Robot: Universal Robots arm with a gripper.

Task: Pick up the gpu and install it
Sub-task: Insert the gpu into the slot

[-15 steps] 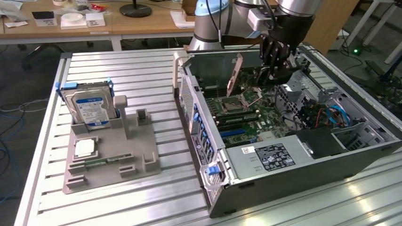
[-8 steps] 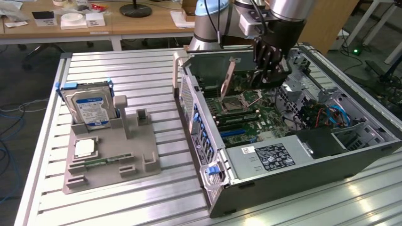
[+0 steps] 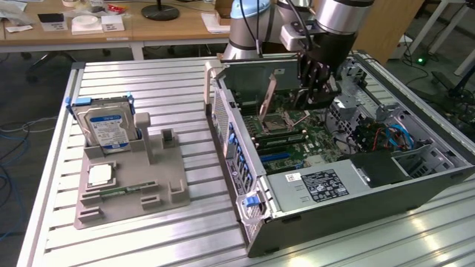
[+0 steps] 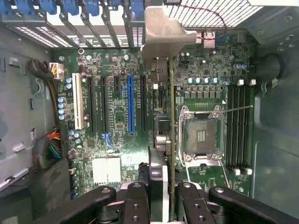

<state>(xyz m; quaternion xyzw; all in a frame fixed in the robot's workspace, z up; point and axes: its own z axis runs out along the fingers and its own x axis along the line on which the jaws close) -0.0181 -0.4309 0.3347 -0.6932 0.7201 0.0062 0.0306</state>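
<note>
Gpu [image 4: 171, 107] stands edge-on, clamped in our pincer [image 4: 161, 196], over the motherboard [image 4: 117, 140] inside the computer case [image 3: 356, 206]. We judge it light, stiff and fragile, best gripped by its edges.

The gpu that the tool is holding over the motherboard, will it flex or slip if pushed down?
Probably stiff: the gpu runs straight, edge-on, out to its metal bracket. It might pivot, since the tool pinches only the end away from the bracket. Likely fragile: thin bare board, so sideways force seems risky.
</note>
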